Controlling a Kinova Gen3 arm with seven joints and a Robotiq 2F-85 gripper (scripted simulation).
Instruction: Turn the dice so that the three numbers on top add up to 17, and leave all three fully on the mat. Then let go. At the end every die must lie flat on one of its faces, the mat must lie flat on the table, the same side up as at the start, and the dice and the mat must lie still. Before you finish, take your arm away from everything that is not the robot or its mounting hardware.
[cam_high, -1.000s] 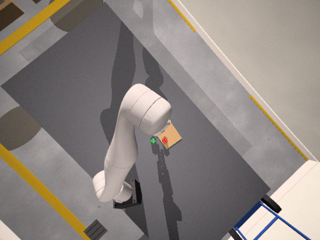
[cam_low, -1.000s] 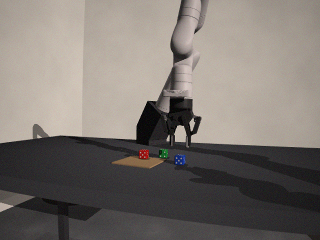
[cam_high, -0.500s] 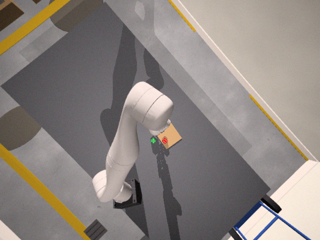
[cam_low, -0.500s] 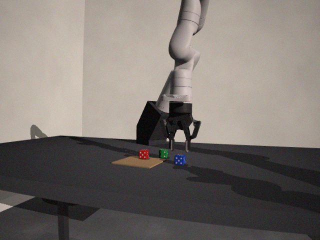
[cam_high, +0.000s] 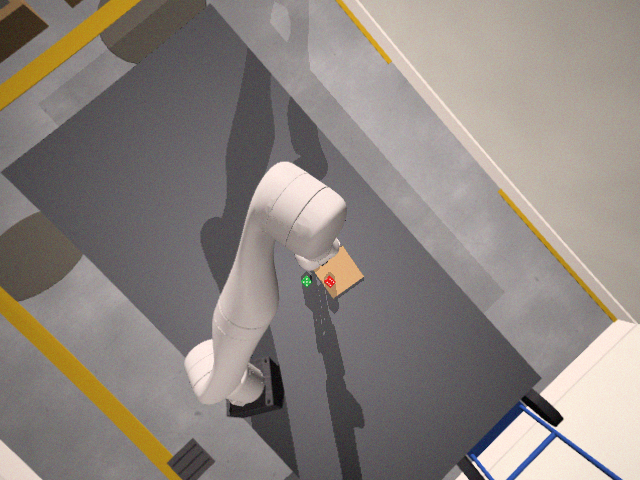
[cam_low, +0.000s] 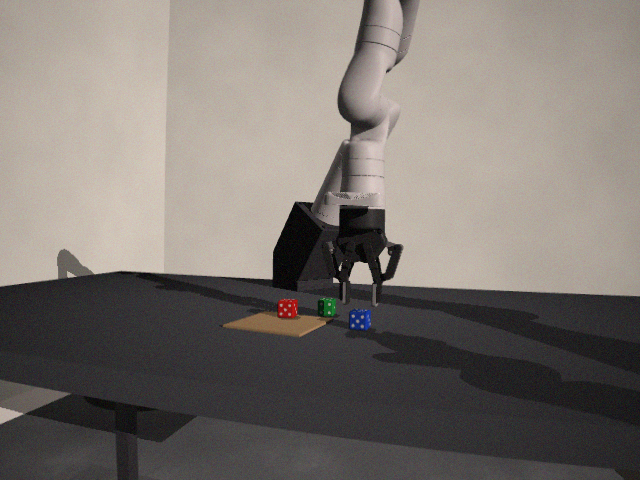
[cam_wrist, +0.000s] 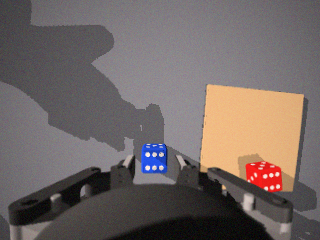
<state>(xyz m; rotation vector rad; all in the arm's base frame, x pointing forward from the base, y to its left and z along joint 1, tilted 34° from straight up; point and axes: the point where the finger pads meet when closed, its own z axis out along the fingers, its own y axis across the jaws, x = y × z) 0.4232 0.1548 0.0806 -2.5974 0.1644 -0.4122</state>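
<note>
A tan mat (cam_low: 276, 323) lies flat on the dark table. The red die (cam_low: 287, 308) sits on the mat near its back edge. The green die (cam_low: 326, 306) lies on the table just off the mat's right corner. The blue die (cam_low: 359, 319) lies on the table to the right of the mat. My gripper (cam_low: 359, 299) hangs just above the blue die, fingers half open with nothing between them. In the wrist view the blue die (cam_wrist: 154, 158) lies between the two fingertips, with the red die (cam_wrist: 264, 176) on the mat (cam_wrist: 251, 131) to the right. The overhead view shows the green die (cam_high: 306, 280) and the red die (cam_high: 329, 281); the arm hides the blue die.
The arm's black base (cam_low: 299, 248) stands behind the dice. The table edge runs well in front of the mat.
</note>
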